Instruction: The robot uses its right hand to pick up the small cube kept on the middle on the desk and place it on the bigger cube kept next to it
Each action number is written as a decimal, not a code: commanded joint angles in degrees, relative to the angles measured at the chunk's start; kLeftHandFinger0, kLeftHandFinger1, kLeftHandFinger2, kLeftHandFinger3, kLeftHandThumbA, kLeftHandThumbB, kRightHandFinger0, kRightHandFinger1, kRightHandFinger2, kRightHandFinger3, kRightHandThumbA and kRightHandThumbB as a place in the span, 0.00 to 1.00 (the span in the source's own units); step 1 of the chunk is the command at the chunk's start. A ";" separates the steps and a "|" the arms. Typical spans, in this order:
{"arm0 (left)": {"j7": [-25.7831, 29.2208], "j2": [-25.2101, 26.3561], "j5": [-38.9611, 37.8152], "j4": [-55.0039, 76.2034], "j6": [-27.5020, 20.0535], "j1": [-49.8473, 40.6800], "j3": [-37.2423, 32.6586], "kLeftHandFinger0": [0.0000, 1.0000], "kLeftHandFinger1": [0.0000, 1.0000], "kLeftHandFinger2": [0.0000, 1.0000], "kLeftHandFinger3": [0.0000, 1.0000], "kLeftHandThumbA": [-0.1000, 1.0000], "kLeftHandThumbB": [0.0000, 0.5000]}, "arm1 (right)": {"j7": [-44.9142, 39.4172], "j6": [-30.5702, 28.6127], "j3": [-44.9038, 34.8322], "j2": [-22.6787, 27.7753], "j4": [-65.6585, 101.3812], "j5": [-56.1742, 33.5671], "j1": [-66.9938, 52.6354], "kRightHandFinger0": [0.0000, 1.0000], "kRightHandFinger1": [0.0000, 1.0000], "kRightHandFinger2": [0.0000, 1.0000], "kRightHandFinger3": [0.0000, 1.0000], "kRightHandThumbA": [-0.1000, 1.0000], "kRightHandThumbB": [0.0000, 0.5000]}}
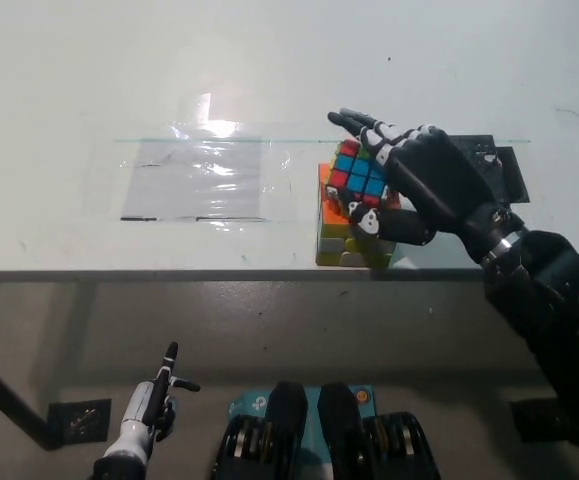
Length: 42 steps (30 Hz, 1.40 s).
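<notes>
Right hand (409, 185) has opened around small cube (360, 172) on top of the bigger cube (347, 232), partly hiding both. White worktop (269, 70), glossy tape patch (204, 180). Left hand (149, 415) low, empty.

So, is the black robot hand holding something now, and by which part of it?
The right robot hand is letting go of the small cube, fingers at the far side and thumb at the near side, over the bigger cube. The left robot hand holds nothing.

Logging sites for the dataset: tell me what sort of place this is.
Probably a lab or test bench. A plain white desk carries a taped-down clear sheet and two puzzle cubes, the small cube being released on the bigger cube by the right hand.
</notes>
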State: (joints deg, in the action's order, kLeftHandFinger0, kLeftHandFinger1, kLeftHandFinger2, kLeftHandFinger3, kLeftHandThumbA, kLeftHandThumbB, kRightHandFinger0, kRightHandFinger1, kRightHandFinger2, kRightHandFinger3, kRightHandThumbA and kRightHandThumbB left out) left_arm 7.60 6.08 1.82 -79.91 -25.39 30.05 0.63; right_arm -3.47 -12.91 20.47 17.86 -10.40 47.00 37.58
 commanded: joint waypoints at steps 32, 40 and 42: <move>-0.08 0.12 -0.72 0.06 -1.46 0.27 0.61 0.00 0.00 0.01 0.00 1.00 1.00 | -4.29 3.00 -0.15 3.73 8.28 2.86 0.82 0.92 1.00 1.00 1.00 0.67 0.50; 0.31 0.13 -0.78 0.05 -1.35 -0.24 0.73 0.00 0.00 0.00 0.00 1.00 1.00 | -10.23 5.19 -2.89 7.06 19.69 0.60 -4.21 0.84 1.00 1.00 1.00 0.66 0.57; 0.19 0.12 -0.91 0.03 -1.14 -0.30 0.87 0.00 0.00 0.04 0.03 1.00 1.00 | -12.26 6.37 -3.53 7.95 22.03 0.05 -5.45 0.86 1.00 1.00 1.00 0.65 0.57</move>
State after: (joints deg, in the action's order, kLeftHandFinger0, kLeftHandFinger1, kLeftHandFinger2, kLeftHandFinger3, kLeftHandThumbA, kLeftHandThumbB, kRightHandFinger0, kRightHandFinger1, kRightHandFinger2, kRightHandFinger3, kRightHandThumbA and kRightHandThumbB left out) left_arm 7.56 5.94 1.68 -79.94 -25.39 29.34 0.98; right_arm -10.72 -8.99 19.06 23.29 6.78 49.57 33.16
